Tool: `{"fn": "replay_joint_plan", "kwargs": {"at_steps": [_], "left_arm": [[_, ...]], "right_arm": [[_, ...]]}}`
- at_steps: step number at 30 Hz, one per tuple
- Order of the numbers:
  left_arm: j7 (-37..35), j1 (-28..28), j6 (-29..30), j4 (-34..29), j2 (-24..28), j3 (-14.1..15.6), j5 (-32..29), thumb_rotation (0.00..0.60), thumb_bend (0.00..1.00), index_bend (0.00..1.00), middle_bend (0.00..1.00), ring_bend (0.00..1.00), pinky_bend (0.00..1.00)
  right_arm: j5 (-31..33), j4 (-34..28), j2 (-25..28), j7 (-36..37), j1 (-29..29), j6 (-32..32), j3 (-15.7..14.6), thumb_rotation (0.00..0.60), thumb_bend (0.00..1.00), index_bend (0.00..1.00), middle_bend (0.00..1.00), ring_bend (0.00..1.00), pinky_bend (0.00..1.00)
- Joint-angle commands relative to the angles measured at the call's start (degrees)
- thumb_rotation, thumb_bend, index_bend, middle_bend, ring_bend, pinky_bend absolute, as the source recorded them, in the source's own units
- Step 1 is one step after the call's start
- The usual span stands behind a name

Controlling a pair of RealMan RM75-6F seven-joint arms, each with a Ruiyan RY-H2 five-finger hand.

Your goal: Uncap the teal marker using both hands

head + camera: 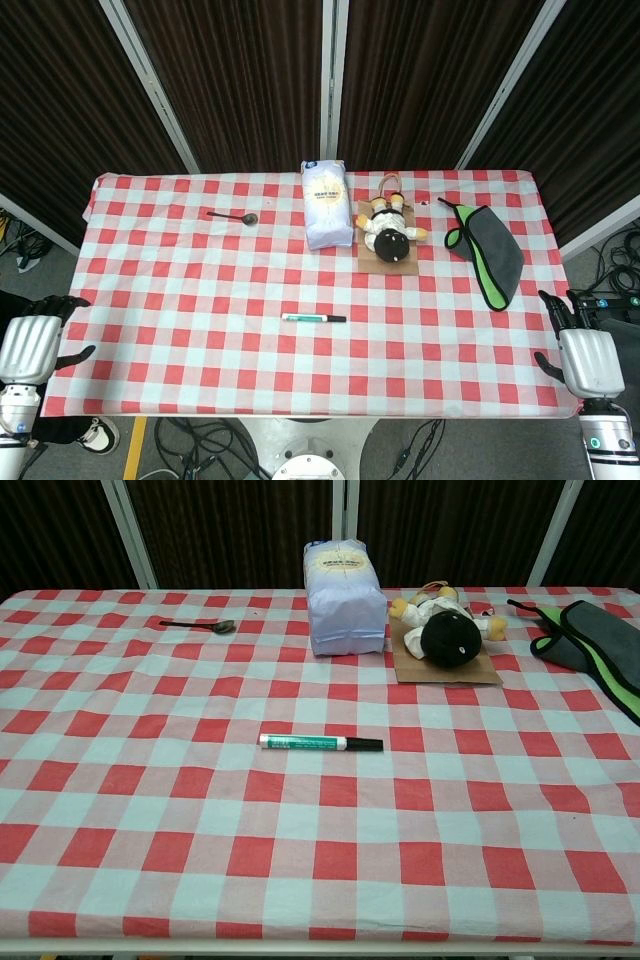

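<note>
The teal marker lies flat on the checked tablecloth near the table's middle, its black cap pointing right; the chest view shows the marker with the cap still on. My left hand hovers at the table's left edge, fingers apart, holding nothing. My right hand sits at the right edge, fingers spread and empty. Both hands are far from the marker and neither appears in the chest view.
A white bag stands at the back centre. Beside it a doll lies on a brown card. A grey and green cloth is at the back right. A spoon lies at the back left.
</note>
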Motion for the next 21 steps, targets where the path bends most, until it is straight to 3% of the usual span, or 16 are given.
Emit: {"fn": "replay_joint_plan", "kwargs": {"at_steps": [1,8,15,21], "left_arm": [[-0.02,-0.01,-0.15,0.09,0.01,0.07,-0.12,0.6,0.06,0.33,0.33,0.26,0.32],[0.13,-0.11,-0.51,-0.23,-0.11,0.04,-0.5,0.6,0.06,0.33,0.33,0.26,0.32],[2.34,-2.1,-2.58,-2.32,-1.24,-1.27,-1.77,0.6,0.06,0.33,0.33,0.26,0.4],[9.98,-7.65,-7.96,-7.28,-4.02,-4.25,-4.66,0.6,0.06,0.34,0.35,0.28,0.43]], "right_arm": [[0.14,0.1,-0.1,0.06,0.03,-0.15,0.01,0.6,0.08,0.08,0.16,0.04,0.28],[0.16,0.02,-0.04,0.08,0.14,-0.23,0.09,0.6,0.08,0.08,0.16,0.04,0.28],[0.56,-0.77,0.68,-0.09,0.26,-0.24,0.5,0.6,0.08,0.08,0.16,0.04,0.28],[0.75,-1.2,0.3,-1.38,0.5,-0.42,0.57,0.6,0.08,0.08,0.16,0.04,0.28]]}}
